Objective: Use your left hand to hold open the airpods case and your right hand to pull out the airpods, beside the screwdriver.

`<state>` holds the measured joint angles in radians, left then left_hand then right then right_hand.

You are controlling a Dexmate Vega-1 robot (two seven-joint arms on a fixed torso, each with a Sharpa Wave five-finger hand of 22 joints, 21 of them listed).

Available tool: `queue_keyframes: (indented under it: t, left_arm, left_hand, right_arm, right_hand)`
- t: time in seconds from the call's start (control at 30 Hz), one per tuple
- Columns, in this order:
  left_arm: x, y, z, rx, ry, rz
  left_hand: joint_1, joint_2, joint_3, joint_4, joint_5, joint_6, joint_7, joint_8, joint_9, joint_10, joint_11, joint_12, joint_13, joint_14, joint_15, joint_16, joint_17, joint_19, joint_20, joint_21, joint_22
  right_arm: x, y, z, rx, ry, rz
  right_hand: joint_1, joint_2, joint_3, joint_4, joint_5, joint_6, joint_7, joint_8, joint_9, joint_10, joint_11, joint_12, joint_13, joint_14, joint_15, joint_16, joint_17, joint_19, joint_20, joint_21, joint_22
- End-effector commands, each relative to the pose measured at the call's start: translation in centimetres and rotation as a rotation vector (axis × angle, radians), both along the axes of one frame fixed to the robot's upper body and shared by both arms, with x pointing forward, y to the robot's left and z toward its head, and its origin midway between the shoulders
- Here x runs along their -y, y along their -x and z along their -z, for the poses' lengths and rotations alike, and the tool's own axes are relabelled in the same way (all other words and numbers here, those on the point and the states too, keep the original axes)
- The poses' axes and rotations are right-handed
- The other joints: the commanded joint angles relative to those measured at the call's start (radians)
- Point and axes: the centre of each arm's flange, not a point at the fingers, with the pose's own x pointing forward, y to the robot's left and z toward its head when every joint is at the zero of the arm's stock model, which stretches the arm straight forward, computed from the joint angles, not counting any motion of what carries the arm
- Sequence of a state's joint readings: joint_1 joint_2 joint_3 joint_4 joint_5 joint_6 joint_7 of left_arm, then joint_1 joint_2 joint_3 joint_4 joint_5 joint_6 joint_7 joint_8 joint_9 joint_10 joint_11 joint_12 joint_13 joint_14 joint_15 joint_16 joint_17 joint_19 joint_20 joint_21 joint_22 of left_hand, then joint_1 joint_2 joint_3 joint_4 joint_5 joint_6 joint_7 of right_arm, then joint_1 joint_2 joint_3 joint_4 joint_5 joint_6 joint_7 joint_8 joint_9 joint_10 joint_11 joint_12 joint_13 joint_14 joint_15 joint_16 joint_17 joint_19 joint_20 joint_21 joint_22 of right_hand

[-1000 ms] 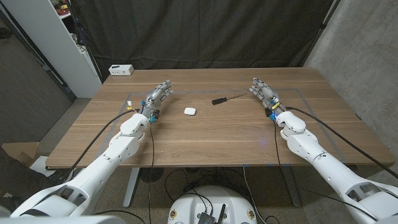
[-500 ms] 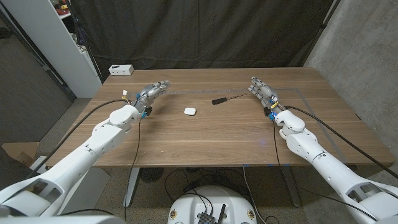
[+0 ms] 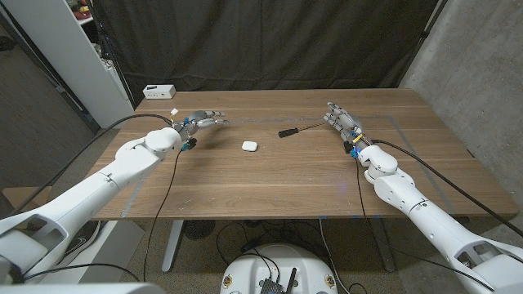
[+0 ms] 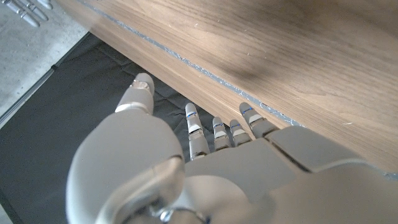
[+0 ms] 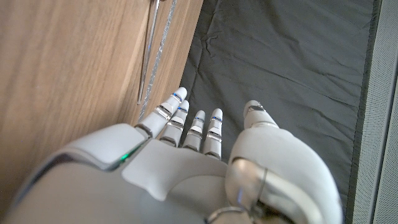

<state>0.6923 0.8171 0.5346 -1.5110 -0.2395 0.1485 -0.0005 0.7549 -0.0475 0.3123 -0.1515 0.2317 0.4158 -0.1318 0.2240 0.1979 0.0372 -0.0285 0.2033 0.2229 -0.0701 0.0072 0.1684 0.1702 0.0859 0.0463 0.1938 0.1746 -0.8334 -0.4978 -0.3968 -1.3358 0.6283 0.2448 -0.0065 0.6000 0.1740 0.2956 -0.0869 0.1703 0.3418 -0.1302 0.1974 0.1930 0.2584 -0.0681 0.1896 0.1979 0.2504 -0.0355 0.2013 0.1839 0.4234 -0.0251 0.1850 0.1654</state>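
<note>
A small white airpods case [image 3: 249, 146] lies closed on the wooden table [image 3: 278, 175], near its middle. A black-handled screwdriver [image 3: 296, 130] lies a little behind and to the right of it; its thin shaft [image 5: 149, 51] also appears in the right wrist view. My left hand [image 3: 201, 121] hovers to the left of the case, fingers stretched out toward it, holding nothing. My right hand [image 3: 342, 121] is to the right of the screwdriver, fingers extended and apart, empty. In the wrist views my left hand [image 4: 205, 168] and my right hand [image 5: 193, 162] show straight fingers.
A small white box [image 3: 158, 91] sits at the table's far left corner. A white cabinet [image 3: 57, 57] stands beyond the left side. Dark curtain hangs behind the table.
My left arm has swung outward to the left and its hand has turned so the fingers point right, toward the case. My right hand, the case and the screwdriver stay put.
</note>
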Motion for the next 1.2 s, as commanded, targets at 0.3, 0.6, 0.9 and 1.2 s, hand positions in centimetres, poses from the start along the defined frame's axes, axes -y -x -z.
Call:
queue_keyframes:
  t: [0.3, 0.6, 0.9, 1.2]
  left_arm:
    - [3.2, -2.5, 0.7, -0.002, -0.189, 0.042]
    - [4.8, -2.6, 1.3, -0.019, -0.283, 0.054]
    - [6.2, -2.3, 1.7, -0.023, -0.34, 0.056]
    - [7.2, -2.3, 1.3, -0.043, -0.455, 0.008]
  left_hand:
    - [-0.003, -0.071, -0.056, 0.005, 0.06, 0.037, -0.058, 0.004, 0.005, -0.027, 0.001, 0.007, 0.0, -0.03, 0.005, 0.007, 0.006, -0.018, 0.017, -0.005, 0.003]
    - [0.008, -0.083, -0.078, 0.009, 0.102, 0.091, -0.079, 0.017, 0.007, -0.032, 0.0, 0.012, 0.0, -0.034, 0.004, 0.011, 0.006, -0.016, 0.02, 0.0, 0.004]
    - [0.04, -0.076, -0.099, 0.013, 0.161, 0.195, -0.084, 0.042, 0.009, -0.024, -0.005, 0.022, -0.003, -0.029, -0.003, 0.014, 0.005, -0.006, 0.021, 0.005, 0.005]
    - [0.059, -0.068, -0.105, 0.013, 0.183, 0.219, -0.087, 0.042, 0.008, -0.032, -0.002, 0.02, -0.004, -0.032, -0.006, 0.013, 0.005, 0.0, 0.018, 0.007, 0.005]
  right_arm:
    - [0.2, 0.6, 0.4, 0.002, -0.012, 0.018]
    - [1.0, 1.0, 1.3, 0.002, -0.034, 0.027]
    - [1.8, 1.4, 2.1, 0.001, -0.041, 0.03]
    - [2.8, 1.9, 2.7, 0.004, -0.068, 0.042]
  right_hand:
    - [-0.009, 0.0, 0.004, 0.002, 0.006, 0.019, 0.0, 0.009, 0.005, -0.001, 0.001, 0.006, 0.002, -0.006, -0.086, 0.001, 0.005, -0.002, 0.009, 0.002, 0.004]
    - [-0.01, 0.0, 0.004, 0.0, 0.006, 0.024, 0.001, 0.009, 0.005, 0.003, 0.011, 0.008, 0.003, -0.006, -0.086, 0.001, 0.005, -0.003, 0.009, 0.003, 0.004]
    - [-0.012, 0.001, 0.005, 0.0, 0.006, 0.026, 0.001, 0.009, 0.006, 0.002, 0.007, 0.008, 0.003, -0.006, -0.086, 0.002, 0.005, -0.004, 0.01, 0.003, 0.004]
    - [-0.013, 0.001, 0.005, 0.0, 0.006, 0.027, 0.001, 0.008, 0.007, 0.004, 0.01, 0.009, 0.003, -0.006, -0.085, 0.003, 0.004, -0.006, 0.011, 0.003, 0.004]
